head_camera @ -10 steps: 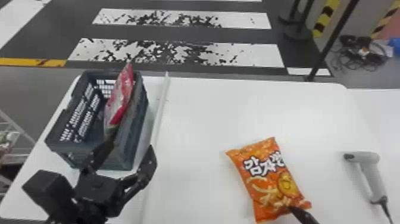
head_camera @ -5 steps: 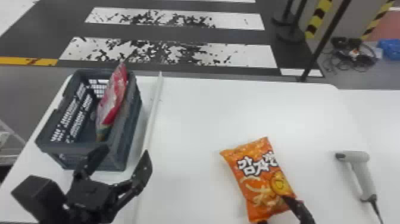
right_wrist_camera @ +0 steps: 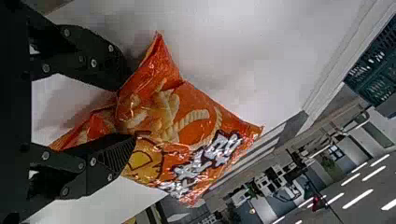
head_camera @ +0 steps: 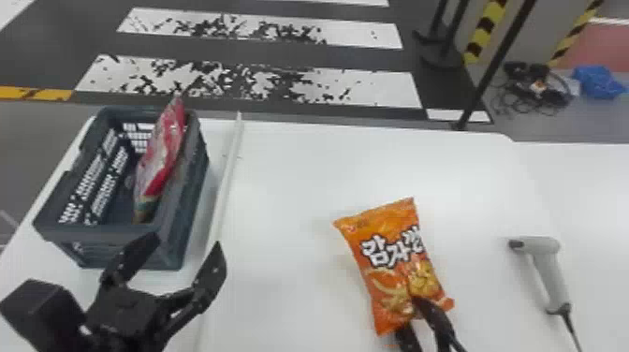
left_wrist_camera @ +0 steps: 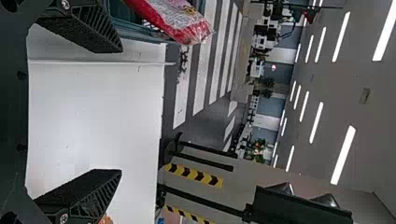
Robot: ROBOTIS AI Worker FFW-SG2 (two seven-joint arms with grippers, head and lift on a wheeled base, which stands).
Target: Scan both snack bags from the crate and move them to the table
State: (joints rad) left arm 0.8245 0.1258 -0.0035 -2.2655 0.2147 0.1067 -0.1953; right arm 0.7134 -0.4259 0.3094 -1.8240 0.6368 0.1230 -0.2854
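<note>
Orange printed snack bag: being gripped between the fingers of the black right gripper, over the white surface. Red glossy snack bag: being contained, leaning, in the dark grey plastic crate. Black left gripper: being held near the crate, fingers spread.

The left arm comes in low on the left, its gripper hanging with two black fingers spread wide. Right of centre at the bottom edge, the right gripper has its fingers drawn nearer together in a grip.
</note>
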